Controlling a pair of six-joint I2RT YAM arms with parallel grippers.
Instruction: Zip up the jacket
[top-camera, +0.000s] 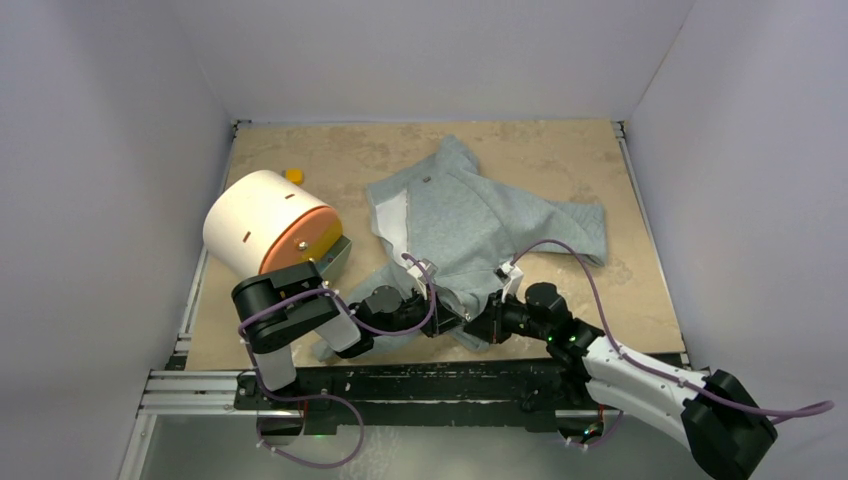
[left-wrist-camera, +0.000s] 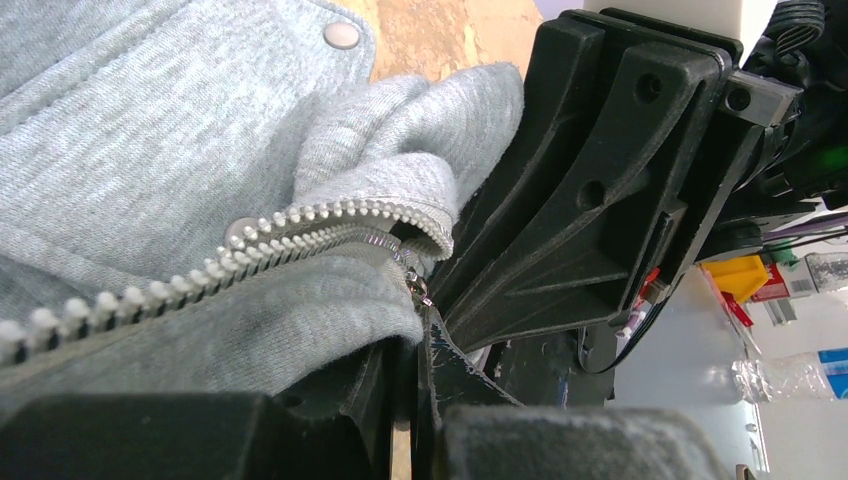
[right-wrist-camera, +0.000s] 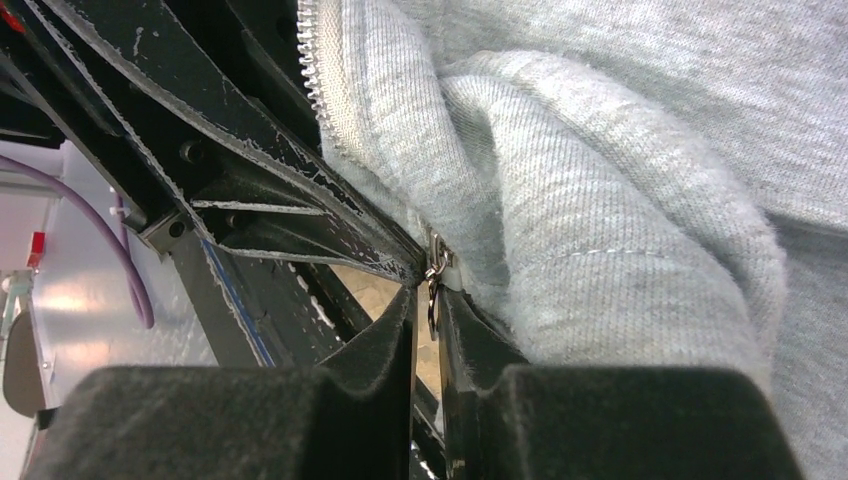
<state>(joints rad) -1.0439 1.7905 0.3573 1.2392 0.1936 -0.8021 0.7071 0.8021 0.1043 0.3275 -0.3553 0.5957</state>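
Note:
The light grey jacket (top-camera: 470, 215) lies spread on the table, white lining showing along its left front edge. Both grippers meet at its near hem. My left gripper (top-camera: 447, 318) is shut on the hem fabric beside the bottom of the zipper (left-wrist-camera: 300, 225); in the left wrist view its tips (left-wrist-camera: 418, 335) sit just under the metal slider (left-wrist-camera: 414, 285). My right gripper (top-camera: 478, 325) faces it, jaws nearly closed around the small metal zipper pull (right-wrist-camera: 432, 285), which hangs between its tips (right-wrist-camera: 428, 300). The zipper teeth (right-wrist-camera: 318, 90) run up and away, unjoined above the slider.
A white cylinder with an orange end (top-camera: 268, 222) lies at the left of the tan table (top-camera: 560, 160), a small yellow object (top-camera: 293, 175) behind it. White walls enclose three sides. A metal rail (top-camera: 400, 385) runs along the near edge.

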